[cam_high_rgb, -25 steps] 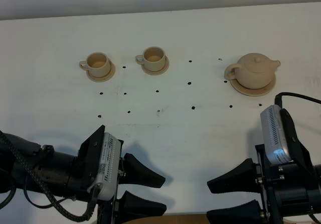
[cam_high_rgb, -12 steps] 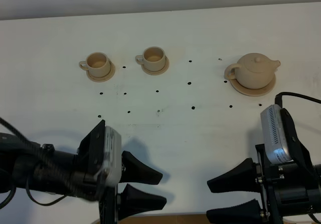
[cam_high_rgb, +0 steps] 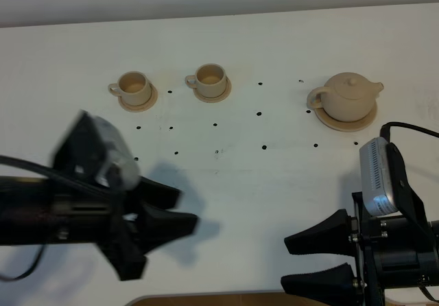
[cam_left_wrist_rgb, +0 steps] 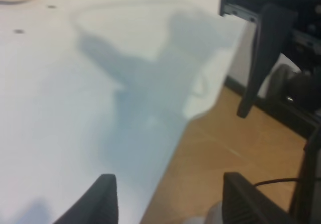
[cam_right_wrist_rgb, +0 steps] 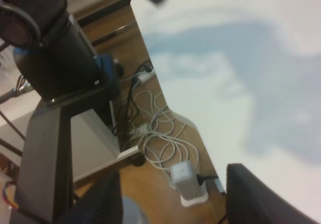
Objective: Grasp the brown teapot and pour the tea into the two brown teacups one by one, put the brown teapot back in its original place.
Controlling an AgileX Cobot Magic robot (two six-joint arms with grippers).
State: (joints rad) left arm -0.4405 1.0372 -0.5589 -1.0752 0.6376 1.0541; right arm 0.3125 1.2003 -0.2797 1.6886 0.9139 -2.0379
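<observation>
The brown teapot sits on its wide saucer at the far right of the white table, spout to the right and handle to the left. The two brown teacups stand on small saucers at the far left and centre. My left gripper hovers open and blurred over the near left of the table, well short of the cups. My right gripper is open at the front edge, well in front of the teapot. Both wrist views show open, empty fingers.
Small dark holes dot the table between the crockery and the arms. The table's front edge runs just under both grippers, with wooden floor beyond. In the right wrist view, cables and a power adapter lie on the floor beside a black stand.
My left arm has swung left and away from the front edge and now looks blurred with motion. The right arm, the teapot and the cups have barely moved.
</observation>
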